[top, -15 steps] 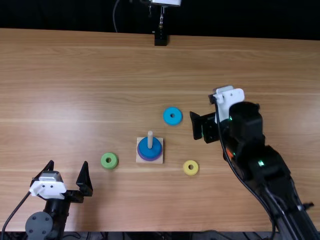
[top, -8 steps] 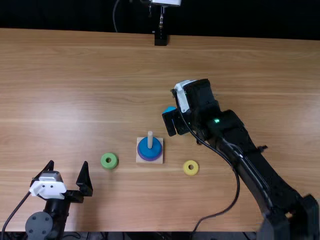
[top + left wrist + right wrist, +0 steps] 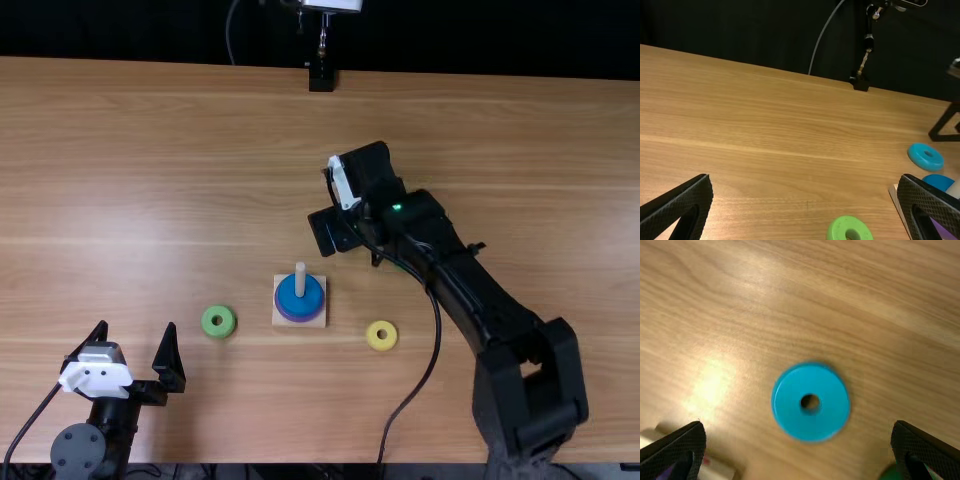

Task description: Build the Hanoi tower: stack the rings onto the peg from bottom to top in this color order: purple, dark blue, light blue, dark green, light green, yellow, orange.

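Picking up the light blue ring (image 3: 789, 412) seems the step in hand; the right arm's fingers (image 3: 687, 442) stand wide apart with nothing between their pads, and the ring lies flat on the desk (image 3: 150, 200), below them and within their spread; centre its hole between the tips, then go straight down and close evenly, so that neither side shoves it.

The dark green ring (image 3: 890, 473) sits just beside one of those fingers; that side wants care on the way down, lest it get nudged.

The peg (image 3: 300, 280) stands near the same fingers, towards the desk's near edge, with the dark blue ring (image 3: 305, 307) over the purple ring (image 3: 299, 319); light blue is rightly next; lift above the peg's tip before crossing, keep the ring level, line up the hole and let go only once it is threaded; the left arm's fingers (image 3: 170, 362) are spread and empty, well clear.
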{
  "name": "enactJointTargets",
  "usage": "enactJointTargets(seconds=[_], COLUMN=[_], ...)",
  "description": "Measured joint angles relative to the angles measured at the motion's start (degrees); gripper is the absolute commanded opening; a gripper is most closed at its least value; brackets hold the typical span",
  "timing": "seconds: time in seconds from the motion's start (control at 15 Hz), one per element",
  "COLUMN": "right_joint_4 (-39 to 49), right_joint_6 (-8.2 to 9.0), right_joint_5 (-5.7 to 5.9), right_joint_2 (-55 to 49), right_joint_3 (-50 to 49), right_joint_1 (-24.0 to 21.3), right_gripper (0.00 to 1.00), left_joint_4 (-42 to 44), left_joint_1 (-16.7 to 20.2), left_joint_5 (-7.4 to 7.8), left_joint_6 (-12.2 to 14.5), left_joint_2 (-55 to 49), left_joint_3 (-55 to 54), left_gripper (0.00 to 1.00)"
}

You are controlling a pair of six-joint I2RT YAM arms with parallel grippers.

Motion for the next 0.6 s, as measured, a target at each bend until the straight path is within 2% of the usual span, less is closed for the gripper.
enactJointTargets(seconds=[0.6], right_joint_4=[-0.35], right_joint_6=[0.02], right_joint_5=[-0.02], right_joint_2=[5.88], right_joint_3=[1.95], right_joint_1=[0.00], right_gripper=[1.00], left_joint_4=[0.00], left_joint_1=[-0.02], left_joint_5=[0.02], left_joint_6=[-0.04], left_joint_2=[-0.02], left_joint_3=[-0.02], left_gripper=[1.00])
